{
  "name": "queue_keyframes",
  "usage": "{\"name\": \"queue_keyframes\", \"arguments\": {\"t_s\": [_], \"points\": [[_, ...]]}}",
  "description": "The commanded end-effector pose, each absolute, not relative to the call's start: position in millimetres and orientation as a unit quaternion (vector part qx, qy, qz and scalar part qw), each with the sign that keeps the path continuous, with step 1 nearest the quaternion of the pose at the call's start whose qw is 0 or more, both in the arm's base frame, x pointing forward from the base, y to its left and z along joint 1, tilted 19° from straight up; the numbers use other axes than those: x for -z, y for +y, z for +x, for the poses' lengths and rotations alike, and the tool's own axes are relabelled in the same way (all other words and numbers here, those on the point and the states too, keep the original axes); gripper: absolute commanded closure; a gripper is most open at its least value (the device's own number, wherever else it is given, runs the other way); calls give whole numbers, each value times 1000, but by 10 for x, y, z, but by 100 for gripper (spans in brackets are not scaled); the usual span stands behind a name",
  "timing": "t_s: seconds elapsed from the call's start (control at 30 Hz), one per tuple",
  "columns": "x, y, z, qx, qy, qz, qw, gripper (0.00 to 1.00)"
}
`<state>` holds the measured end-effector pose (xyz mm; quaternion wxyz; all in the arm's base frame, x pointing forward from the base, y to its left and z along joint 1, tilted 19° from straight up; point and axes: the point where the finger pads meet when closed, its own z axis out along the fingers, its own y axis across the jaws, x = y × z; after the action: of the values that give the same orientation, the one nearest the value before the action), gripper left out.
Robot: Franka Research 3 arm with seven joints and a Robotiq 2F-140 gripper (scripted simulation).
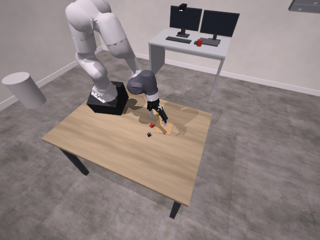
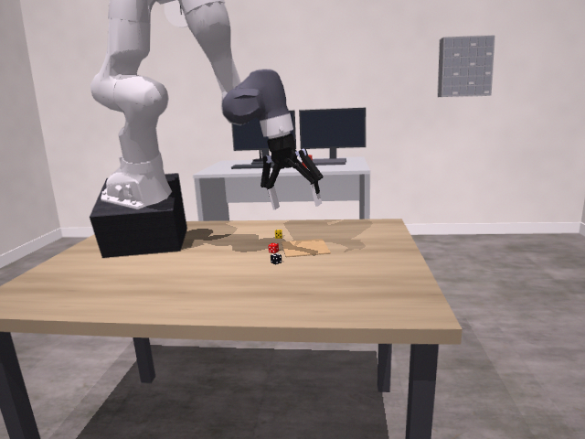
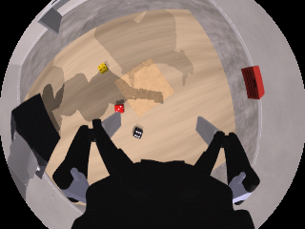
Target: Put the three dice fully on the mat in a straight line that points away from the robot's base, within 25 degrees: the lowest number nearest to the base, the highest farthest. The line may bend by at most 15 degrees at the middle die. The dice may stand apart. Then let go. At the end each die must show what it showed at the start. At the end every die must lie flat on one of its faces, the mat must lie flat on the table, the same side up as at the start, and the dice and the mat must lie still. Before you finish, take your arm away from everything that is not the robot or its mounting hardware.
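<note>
Your claw hangs wide open and empty above the bench. Yellow die, red die and black die sit beside the mat: small, rigid, probably light. Pinch opposite flat faces squarely.

glossy white arm, grey wrist, black gripper with pale fingertips

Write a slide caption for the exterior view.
Open end effector hangs above three dice beside the mat on the table.
</note>
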<state>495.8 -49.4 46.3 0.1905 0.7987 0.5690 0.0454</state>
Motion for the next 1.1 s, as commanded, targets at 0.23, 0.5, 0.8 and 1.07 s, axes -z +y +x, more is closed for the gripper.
{"name": "queue_keyframes", "arguments": {"t_s": [0.23,0.5,0.8,1.07], "points": [[-489,-739,4810,-24,507,842,182,0],[-510,-1057,4531,11,417,894,163,0],[-510,-1093,4488,16,405,900,160,0],[-510,-1093,4488,16,405,900,160,0]]}}
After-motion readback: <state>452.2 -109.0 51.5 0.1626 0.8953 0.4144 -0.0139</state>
